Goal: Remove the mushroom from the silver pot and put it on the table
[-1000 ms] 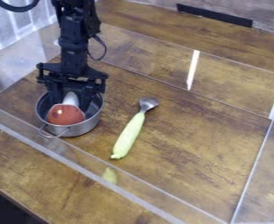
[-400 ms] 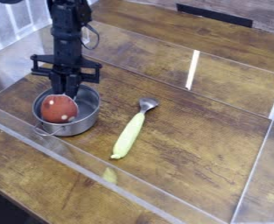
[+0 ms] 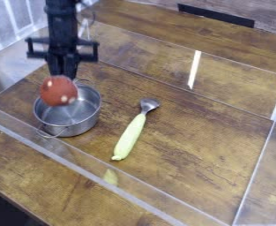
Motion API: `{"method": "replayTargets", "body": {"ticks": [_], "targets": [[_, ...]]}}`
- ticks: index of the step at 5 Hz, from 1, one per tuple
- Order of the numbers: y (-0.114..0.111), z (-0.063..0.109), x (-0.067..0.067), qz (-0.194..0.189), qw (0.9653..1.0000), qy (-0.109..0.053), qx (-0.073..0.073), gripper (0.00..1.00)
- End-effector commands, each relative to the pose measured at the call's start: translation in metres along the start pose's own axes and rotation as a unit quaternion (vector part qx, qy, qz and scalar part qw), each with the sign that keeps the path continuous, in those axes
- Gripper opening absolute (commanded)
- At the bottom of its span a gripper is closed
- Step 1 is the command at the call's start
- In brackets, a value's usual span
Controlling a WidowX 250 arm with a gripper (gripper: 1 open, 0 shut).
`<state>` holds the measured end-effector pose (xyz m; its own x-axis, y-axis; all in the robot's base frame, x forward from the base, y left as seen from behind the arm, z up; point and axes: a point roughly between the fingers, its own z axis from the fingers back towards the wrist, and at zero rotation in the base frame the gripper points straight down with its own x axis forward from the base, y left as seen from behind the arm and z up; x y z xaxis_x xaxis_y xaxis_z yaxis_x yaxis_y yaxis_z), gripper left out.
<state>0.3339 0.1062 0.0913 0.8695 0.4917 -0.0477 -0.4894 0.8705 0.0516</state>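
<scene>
The mushroom (image 3: 59,89), with its glossy red-brown cap, hangs in the air just above the silver pot (image 3: 70,115), pinched by my black gripper (image 3: 61,78), which points straight down and is shut on it. Its stem is hidden. The pot sits on the left part of the brown wood-plank table (image 3: 199,132), and I see nothing else inside it. The arm rises from the gripper toward the top left of the view.
A long yellow-green corn-like piece (image 3: 133,132) with a grey tip lies to the right of the pot. Clear acrylic walls (image 3: 197,69) border the table on all sides.
The gripper closed on the mushroom inside the pot, then rose with it. The mushroom now hangs above the pot rim, and the pot has stayed in place.
</scene>
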Motion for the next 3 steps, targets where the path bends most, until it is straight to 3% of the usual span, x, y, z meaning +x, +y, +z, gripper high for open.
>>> {"method": "replayTargets", "body": {"ticks": [1, 2, 3], "targets": [[0.005, 0.051, 0.001, 0.017, 0.9983, -0.052, -0.021, 0.00], [-0.002, 0.055, -0.011, -0.004, 0.9982, -0.056, -0.021, 0.00], [-0.008, 0.044, -0.019, -0.020, 0.9981, -0.054, -0.018, 0.00]]}}
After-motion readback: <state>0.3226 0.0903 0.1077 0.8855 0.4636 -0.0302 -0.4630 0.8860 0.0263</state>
